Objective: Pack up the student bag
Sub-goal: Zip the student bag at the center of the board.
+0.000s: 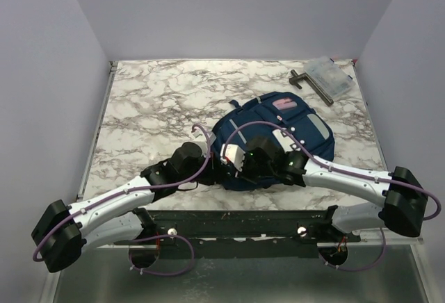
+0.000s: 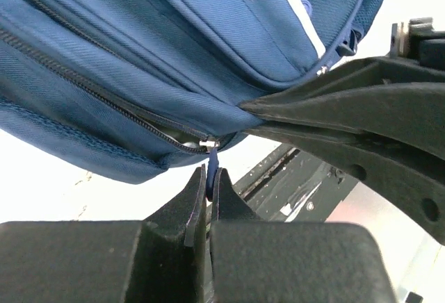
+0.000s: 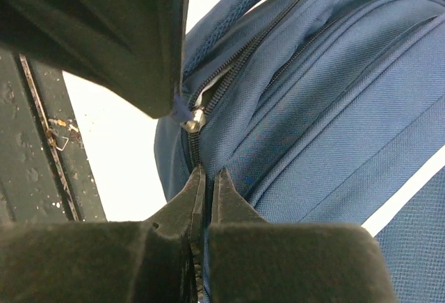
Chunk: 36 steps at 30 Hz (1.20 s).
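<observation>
The student bag (image 1: 281, 133), navy with grey stripes, lies on the marble table (image 1: 153, 108). Both grippers meet at its near left edge. My left gripper (image 2: 211, 175) is shut on the blue zipper pull tab (image 2: 212, 160), just below the metal slider (image 2: 207, 142); the zipper behind it is partly open. My right gripper (image 3: 207, 176) is shut on the bag's fabric along the zipper seam, just below the slider (image 3: 195, 120). The left gripper's finger (image 3: 118, 32) shows above it. In the top view the left gripper (image 1: 214, 169) and right gripper (image 1: 233, 171) are close together.
A clear plastic box (image 1: 328, 75) and a dark L-shaped tool (image 1: 311, 85) lie at the far right corner. A pink patch (image 1: 281, 100) shows on the bag's far end. A dark metal rail (image 1: 243, 219) runs along the table's near edge.
</observation>
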Available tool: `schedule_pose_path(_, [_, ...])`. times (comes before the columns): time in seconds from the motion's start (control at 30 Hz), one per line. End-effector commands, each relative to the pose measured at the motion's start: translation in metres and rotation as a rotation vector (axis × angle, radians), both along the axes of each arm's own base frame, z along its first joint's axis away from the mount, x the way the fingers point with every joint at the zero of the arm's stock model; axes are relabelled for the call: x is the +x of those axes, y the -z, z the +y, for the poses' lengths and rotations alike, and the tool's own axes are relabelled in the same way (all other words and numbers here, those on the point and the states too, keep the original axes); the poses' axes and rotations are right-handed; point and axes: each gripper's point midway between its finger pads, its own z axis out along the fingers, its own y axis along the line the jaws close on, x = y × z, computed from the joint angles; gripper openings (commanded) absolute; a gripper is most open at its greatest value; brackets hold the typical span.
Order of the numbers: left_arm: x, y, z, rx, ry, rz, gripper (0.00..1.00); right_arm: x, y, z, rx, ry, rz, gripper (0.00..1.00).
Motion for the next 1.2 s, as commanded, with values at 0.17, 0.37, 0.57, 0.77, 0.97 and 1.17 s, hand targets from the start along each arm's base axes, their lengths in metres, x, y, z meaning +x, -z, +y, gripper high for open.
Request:
schedule_pose_path(0.17, [0.064, 0.01, 0.066, 0.09, -0.289, -0.072, 0.0, -0.019, 0.007, -0.104, -0.236, 0.083, -0.092, 0.0])
schedule_pose_path(0.37, [0.075, -0.011, 0.065, 0.061, -0.222, -0.133, 0.0, -0.03, 0.016, -0.134, -0.327, 0.072, -0.095, 0.0])
schedule_pose_path(0.57, [0.028, -0.028, 0.015, -0.074, 0.074, -0.114, 0.0, -0.017, -0.059, -0.09, -0.017, 0.089, -0.185, 0.4])
schedule_pose_path(0.77, [-0.019, -0.05, -0.021, -0.224, 0.182, -0.065, 0.0, -0.025, -0.085, -0.013, 0.205, -0.012, -0.02, 0.59])
schedule_pose_path(0.97, [-0.03, -0.058, -0.024, -0.27, 0.16, -0.053, 0.0, -0.037, -0.044, -0.001, 0.128, -0.095, 0.084, 0.59])
schedule_pose_path(1.17, [-0.031, -0.044, -0.025, -0.226, 0.196, -0.053, 0.0, -0.031, -0.023, -0.005, 0.078, -0.089, 0.063, 0.57])
